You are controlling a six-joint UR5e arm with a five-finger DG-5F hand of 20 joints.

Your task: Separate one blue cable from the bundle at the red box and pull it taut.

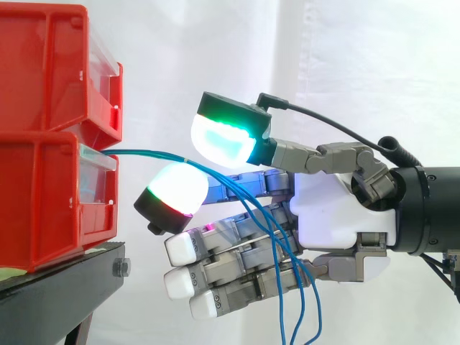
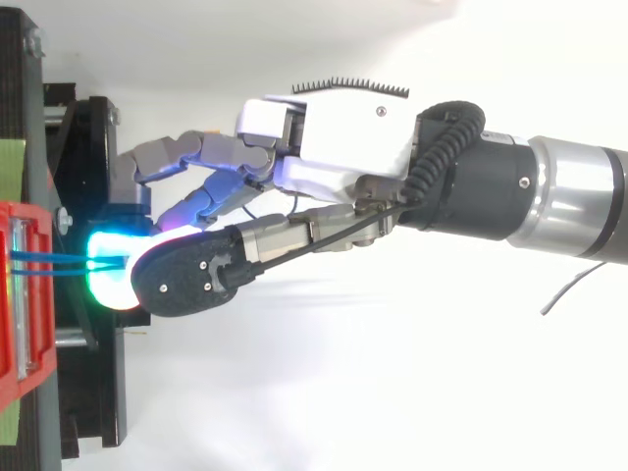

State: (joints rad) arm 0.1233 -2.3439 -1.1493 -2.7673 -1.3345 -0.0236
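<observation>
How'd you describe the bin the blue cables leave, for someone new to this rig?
At the side view's left edge, two red bins sit stacked on a black stand. It's the lower bin, resting on the stand. Unlike the upper bin, blue cables emerge over its clear front lip.

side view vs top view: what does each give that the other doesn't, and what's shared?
Side view: two stacked red bins, blue cables hanging down past the palm. Top view: two strands leaving the bin side by side, the arm's silver section. Both: the hand pinching the cables between glowing pads near the bin.
</observation>
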